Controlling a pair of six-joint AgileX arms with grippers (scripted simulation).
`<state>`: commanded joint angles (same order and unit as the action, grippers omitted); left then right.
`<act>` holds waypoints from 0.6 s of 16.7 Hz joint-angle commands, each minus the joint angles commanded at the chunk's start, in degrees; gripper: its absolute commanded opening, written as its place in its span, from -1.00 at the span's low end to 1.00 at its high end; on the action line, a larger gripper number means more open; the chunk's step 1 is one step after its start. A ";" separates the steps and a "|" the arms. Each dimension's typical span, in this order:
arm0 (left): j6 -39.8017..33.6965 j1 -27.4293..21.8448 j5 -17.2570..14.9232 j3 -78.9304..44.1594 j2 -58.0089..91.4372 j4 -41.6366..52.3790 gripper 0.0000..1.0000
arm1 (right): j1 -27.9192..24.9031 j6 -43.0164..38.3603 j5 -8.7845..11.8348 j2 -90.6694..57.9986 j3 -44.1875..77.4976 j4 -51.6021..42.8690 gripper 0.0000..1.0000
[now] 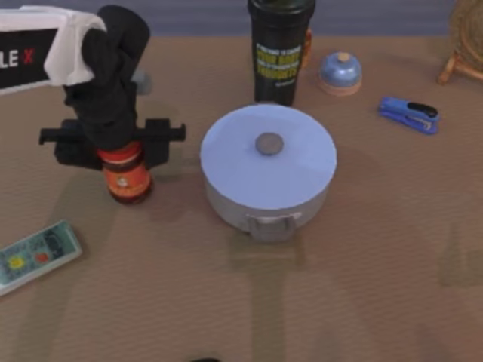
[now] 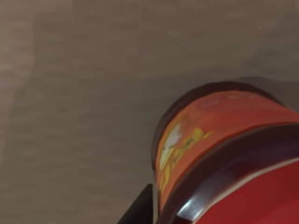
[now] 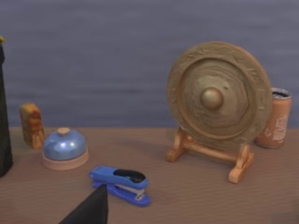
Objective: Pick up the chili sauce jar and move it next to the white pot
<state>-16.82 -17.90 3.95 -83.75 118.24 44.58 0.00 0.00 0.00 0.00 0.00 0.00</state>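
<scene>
Left of centre in the top view, the left gripper [image 1: 121,143] is pinching the chili sauce jar [image 1: 127,175] by its lid, the jar standing apart from the white pot [image 1: 268,167] at centre. Risk: the jar may be slipping from the grip or knocking the pot in transit. The right gripper is lying outside the top view, its jaws unreadable.

Brown woven-textured table [image 1: 377,264], plain blue-grey wall [image 3: 117,56] behind its far edge, soft even light
</scene>
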 joint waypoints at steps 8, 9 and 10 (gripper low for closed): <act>0.00 0.00 0.00 0.00 0.00 0.00 0.36 | 0.00 0.00 0.00 0.00 0.00 0.00 1.00; 0.00 0.00 0.00 0.00 0.00 0.00 0.51 | 0.00 0.00 0.00 0.00 0.00 0.00 1.00; 0.00 0.00 0.00 0.00 0.00 0.00 0.66 | 0.00 0.00 0.00 0.00 0.00 0.00 1.00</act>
<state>-16.82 -17.90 3.95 -83.75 118.24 44.58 0.00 0.00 0.00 0.00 0.00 0.00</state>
